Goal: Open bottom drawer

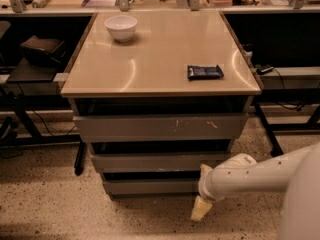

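Note:
The bottom drawer (150,186) is the lowest and narrowest of three grey fronts of the tan-topped cabinet (160,59); its plain front stands slightly forward of the cabinet. Above it are the middle drawer (160,162) and the widest top drawer (160,127) with pale scratch marks. My gripper (200,210) hangs from the white arm (250,176), pointing down at the floor just in front of the bottom drawer's right end. I cannot tell whether it touches the drawer front.
A white bowl (121,27) and a dark blue snack packet (205,72) lie on the cabinet top. Dark desks with metal legs (270,134) and cables flank the cabinet on both sides. The floor is speckled terrazzo.

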Controlling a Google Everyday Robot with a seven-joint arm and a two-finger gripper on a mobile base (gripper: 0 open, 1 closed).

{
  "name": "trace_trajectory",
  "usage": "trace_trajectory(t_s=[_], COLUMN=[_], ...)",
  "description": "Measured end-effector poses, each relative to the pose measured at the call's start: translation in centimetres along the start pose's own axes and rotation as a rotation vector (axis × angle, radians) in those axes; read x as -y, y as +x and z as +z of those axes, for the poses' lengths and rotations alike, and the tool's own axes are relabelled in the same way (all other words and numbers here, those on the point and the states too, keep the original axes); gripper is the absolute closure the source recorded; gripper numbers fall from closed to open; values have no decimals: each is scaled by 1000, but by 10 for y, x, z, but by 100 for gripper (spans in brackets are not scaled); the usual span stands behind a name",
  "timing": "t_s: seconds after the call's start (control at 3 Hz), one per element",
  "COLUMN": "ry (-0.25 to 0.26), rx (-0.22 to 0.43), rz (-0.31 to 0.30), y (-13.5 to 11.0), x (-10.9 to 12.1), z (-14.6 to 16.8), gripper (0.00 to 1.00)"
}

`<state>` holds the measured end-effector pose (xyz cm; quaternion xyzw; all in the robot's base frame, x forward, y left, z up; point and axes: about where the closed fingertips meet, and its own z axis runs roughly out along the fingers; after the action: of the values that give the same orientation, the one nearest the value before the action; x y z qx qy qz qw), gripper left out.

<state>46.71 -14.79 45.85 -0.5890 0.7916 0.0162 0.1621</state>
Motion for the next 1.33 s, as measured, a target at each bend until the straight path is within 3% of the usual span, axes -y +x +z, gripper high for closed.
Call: trace_trajectory(t_s=[0.33, 0.67, 1.0, 1.33], ry=[53, 63, 114, 167], rx=[5, 18, 40, 106], rz=[-24, -31, -18, 41], y=[-5, 0, 33, 61], x=[17, 20, 39, 53], z=[1, 6, 24, 54], gripper=[0, 0, 0, 0])
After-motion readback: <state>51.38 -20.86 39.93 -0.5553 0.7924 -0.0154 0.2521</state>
